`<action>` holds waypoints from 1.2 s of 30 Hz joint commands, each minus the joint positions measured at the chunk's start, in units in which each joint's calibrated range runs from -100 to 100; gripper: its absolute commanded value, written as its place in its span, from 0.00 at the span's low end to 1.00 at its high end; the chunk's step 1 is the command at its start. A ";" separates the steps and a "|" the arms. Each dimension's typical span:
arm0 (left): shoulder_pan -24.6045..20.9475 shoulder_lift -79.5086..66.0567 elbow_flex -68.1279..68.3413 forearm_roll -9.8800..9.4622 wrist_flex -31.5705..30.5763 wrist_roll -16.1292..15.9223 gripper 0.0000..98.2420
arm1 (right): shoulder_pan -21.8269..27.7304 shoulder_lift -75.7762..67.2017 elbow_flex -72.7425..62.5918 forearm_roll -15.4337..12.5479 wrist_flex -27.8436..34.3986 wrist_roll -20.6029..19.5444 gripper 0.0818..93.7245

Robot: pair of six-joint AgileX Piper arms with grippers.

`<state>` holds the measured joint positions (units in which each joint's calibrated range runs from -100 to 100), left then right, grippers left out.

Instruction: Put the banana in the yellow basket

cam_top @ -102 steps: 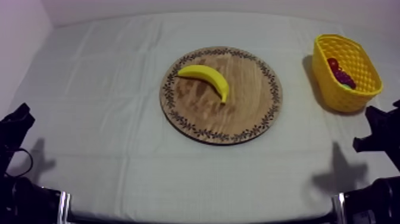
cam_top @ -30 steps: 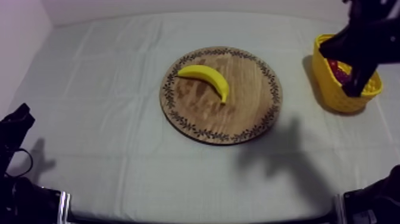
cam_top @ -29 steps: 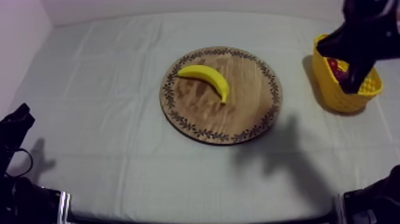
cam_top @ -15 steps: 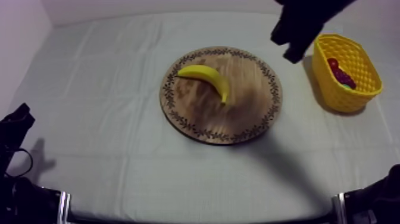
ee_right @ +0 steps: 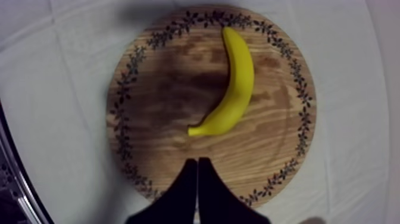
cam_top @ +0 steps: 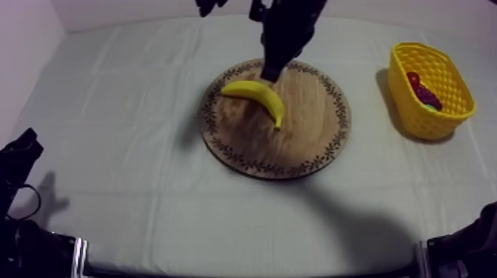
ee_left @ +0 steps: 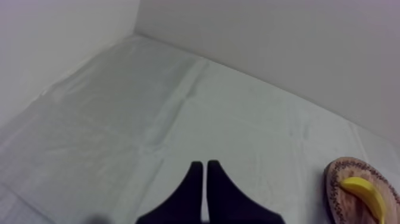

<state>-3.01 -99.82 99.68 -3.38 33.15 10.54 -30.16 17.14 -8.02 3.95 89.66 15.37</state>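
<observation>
The yellow banana lies curved on the round wooden board at mid-table. My right gripper hangs over the board's far rim, just beyond the banana. Its fingers lie together as a narrow wedge, holding nothing. From the right wrist, that gripper points at the board, a short way from the banana's stem end. My left gripper is shut and empty over bare cloth, with the board and banana far off. It rests low at the left. The yellow basket stands at the right.
Inside the basket lie a small red fruit and a bunch of grapes. A pale wall runs along the table's far and left sides. Open cloth stretches between the board and the basket.
My right arm rose from its rest at the lower right, passed over the basket, then swung left to the board's far rim beside the banana. Banana and left arm stayed put.
</observation>
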 commanded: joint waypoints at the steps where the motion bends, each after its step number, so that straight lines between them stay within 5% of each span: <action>1: 0.01 0.00 -0.01 -0.01 -0.01 -0.02 0.00 | 0.06 2.55 -4.45 0.24 0.56 -0.17 0.02; 6: 0.01 0.00 -0.01 -0.01 -0.01 -0.02 0.00 | 0.42 5.38 -8.49 0.76 0.92 -0.56 0.13; 15: 0.01 0.00 -0.01 -0.01 -0.01 -0.02 0.00 | 0.98 7.49 -9.86 1.39 0.86 -1.07 0.54; 23: 0.01 0.00 -0.01 -0.01 -0.01 -0.02 0.00 | 1.03 7.64 -9.58 2.70 0.72 -2.05 0.78; 36: 0.01 0.00 -0.01 -0.01 -0.01 -0.02 0.00 | 1.82 13.08 -6.57 2.81 -2.13 -2.73 0.87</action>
<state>-3.01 -99.82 99.68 -3.38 33.15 10.52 -28.41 29.29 -14.86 6.97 87.94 12.63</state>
